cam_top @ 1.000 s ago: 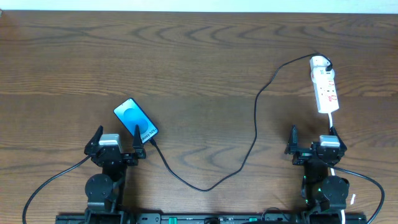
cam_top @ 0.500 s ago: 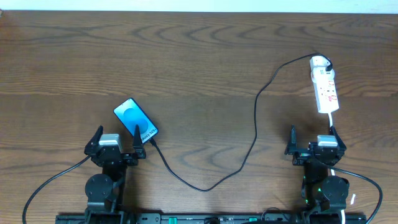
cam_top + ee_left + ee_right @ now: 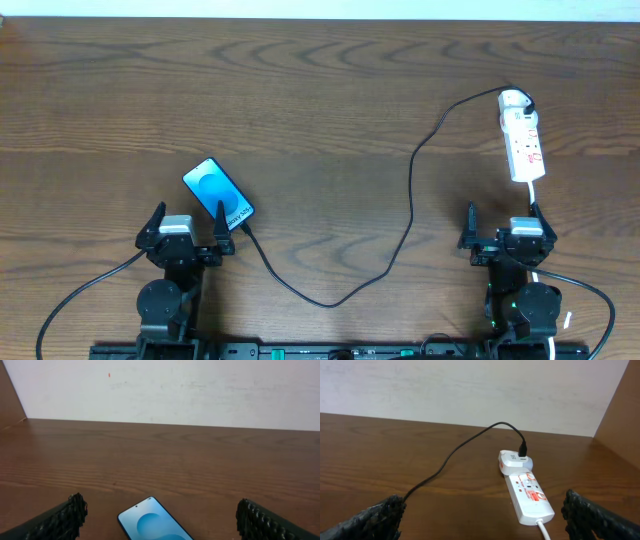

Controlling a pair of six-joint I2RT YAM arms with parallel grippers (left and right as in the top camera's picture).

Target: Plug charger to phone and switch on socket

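Dark brown wood-grain table fills the overhead view. A white wall stands behind its far edge in both wrist views.

My two arms sit at the near edge, well apart. My left end effector has its fingers spread wide and holds nothing. My right end effector is also spread wide and empty. Neither touches a task item, as far as the overhead view shows.

The charger is a thin black cable. From the far right of the table it curves toward the middle, dips near the front edge, then rises to the phone. Its far end enters a white adapter seated at the far end of the socket.

The socket is a narrow white strip with red markings, lying flat straight ahead of my right end effector. Its white cord leaves the near end toward me. I cannot tell the switch position.

The phone lies screen-up and diagonal just ahead of my left end effector, with its blue display lit. In the left wrist view it sits between my fingers.

The connector tip lies at the phone's near end. I cannot tell whether it is seated.
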